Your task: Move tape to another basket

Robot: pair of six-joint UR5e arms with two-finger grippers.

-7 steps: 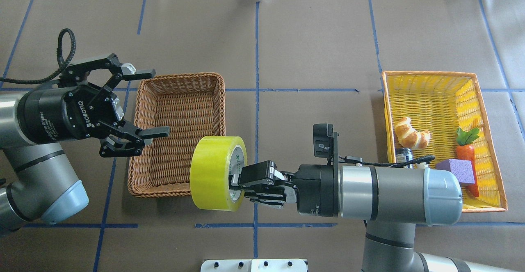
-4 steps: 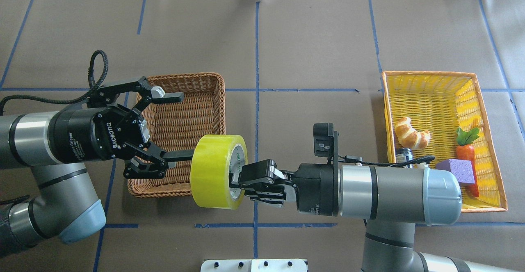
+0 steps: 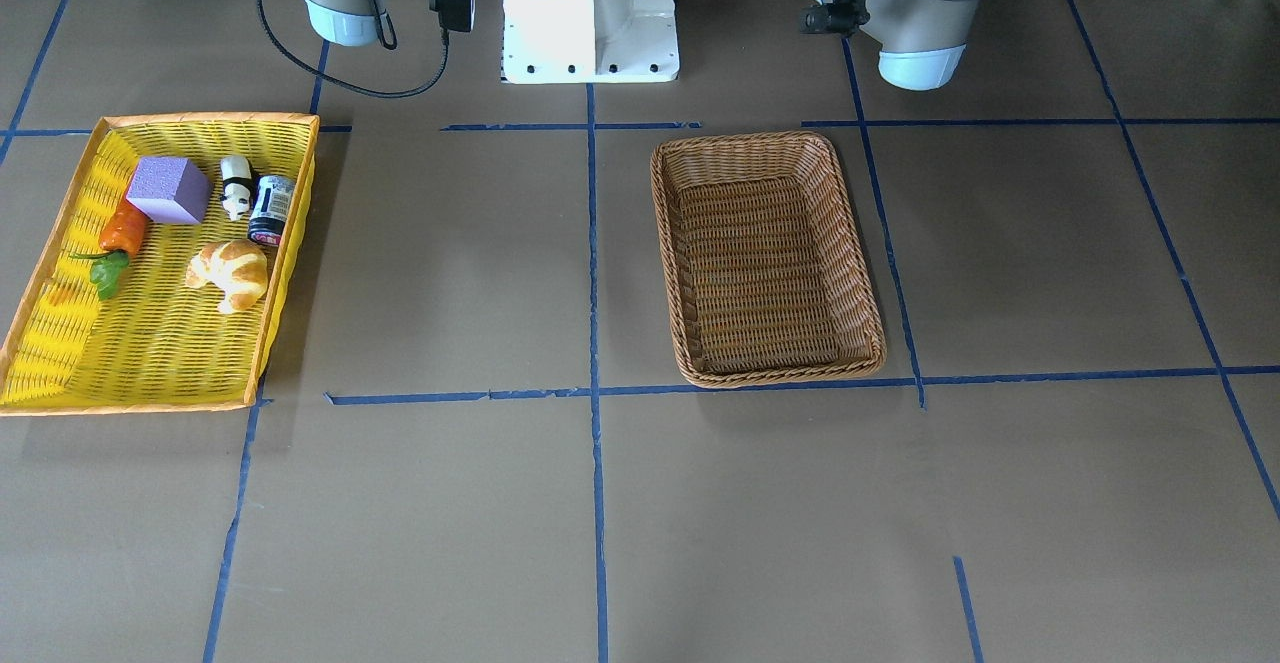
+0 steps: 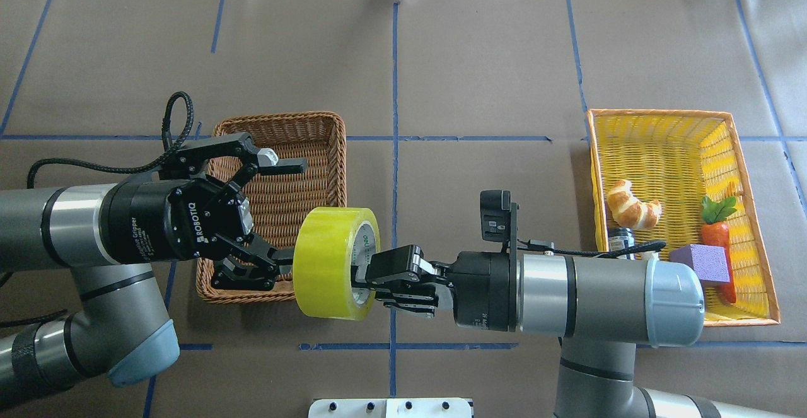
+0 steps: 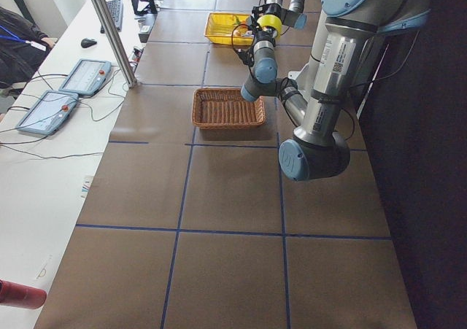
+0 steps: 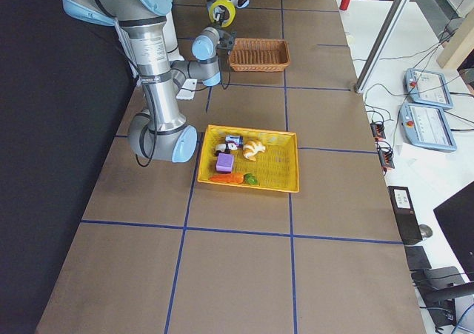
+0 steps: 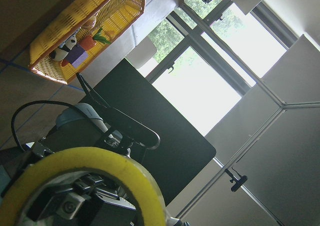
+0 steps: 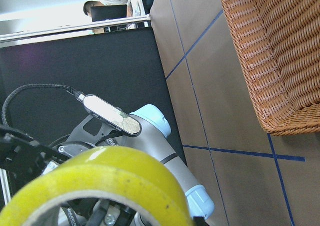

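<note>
You see the tape (image 4: 331, 260) held off the table by the right gripper (image 4: 364, 277), whose fingers pinch the roll at its white core. The roll's axis lies level, running left to right along the table, with the core opening facing the right arm. It hangs by the basket (image 4: 280, 118), over its near right corner. The left gripper (image 4: 295, 211) is spread wide, one finger reaching the tape's other face.

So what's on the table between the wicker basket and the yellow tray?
Nothing; in the front-facing view only bare paper with blue lines lies between basket and yellow tray.
</note>
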